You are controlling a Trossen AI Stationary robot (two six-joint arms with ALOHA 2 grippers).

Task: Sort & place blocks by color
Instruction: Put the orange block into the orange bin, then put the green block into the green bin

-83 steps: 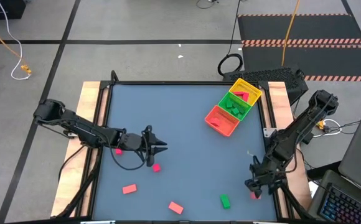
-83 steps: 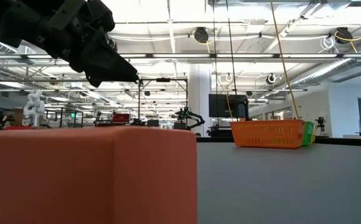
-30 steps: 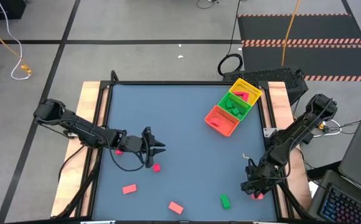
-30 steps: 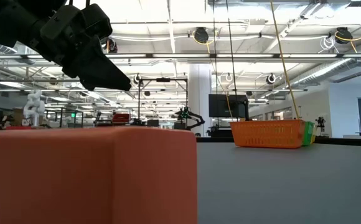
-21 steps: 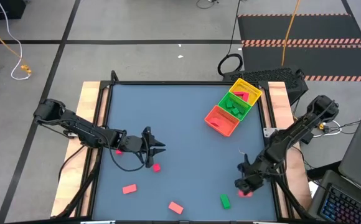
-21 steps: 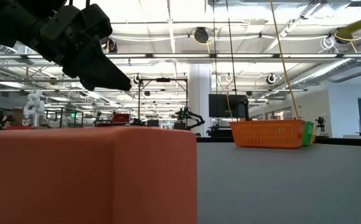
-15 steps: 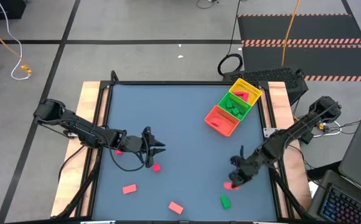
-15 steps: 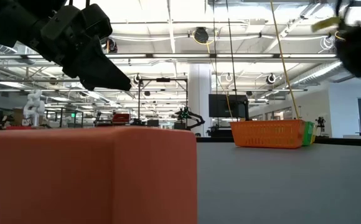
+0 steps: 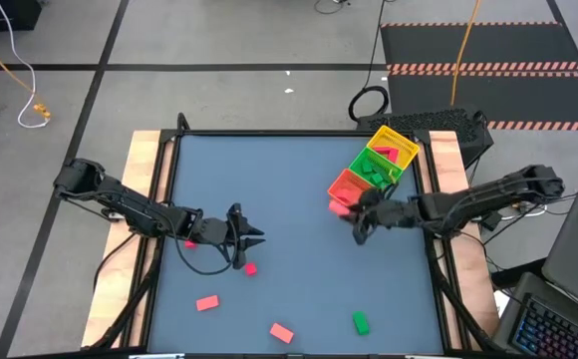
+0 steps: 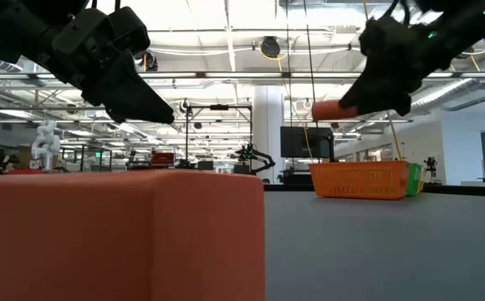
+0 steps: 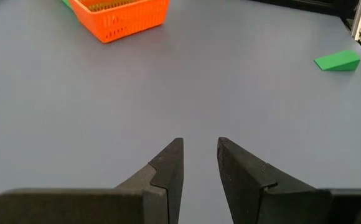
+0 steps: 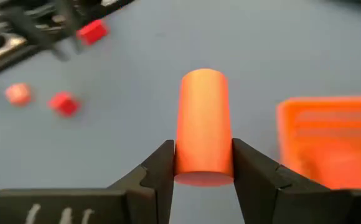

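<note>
low on the table, a big red block (image 10: 117,238) fills the lower left of the low view, right against the lens. in the high view, the grey-blue table (image 9: 289,179) carries loose blocks along the bottom: a pink bar (image 9: 206,302) lower left, another pink bar (image 9: 281,332) bottom centre, a green block (image 9: 360,322) to its right, and a small red cube (image 9: 250,268) just below the left gripper (image 9: 254,235).

that left gripper hangs left of centre, fingers narrowly parted with nothing between them, as the left wrist view shows bare table ahead of the fingers (image 11: 168,168) and a green wedge (image 11: 337,60) at upper right.

up to the middle right now: the right gripper (image 9: 357,221) sits just beside the tray's (image 9: 346,185) red end, clamped on a red cylinder (image 12: 203,124) that pokes forward past its fingers (image 12: 159,168). the low view has the cylinder lifted off the table at upper right.

the tray runs diagonally toward upper right, red, green, yellow, with green pieces (image 9: 374,174) in the middle bin and a red piece (image 9: 395,153) in the yellow.

beyond the table: concrete floor, a striped mat (image 9: 483,68) upper right, and a hall of ceiling lights and racks (image 10: 226,125).
</note>
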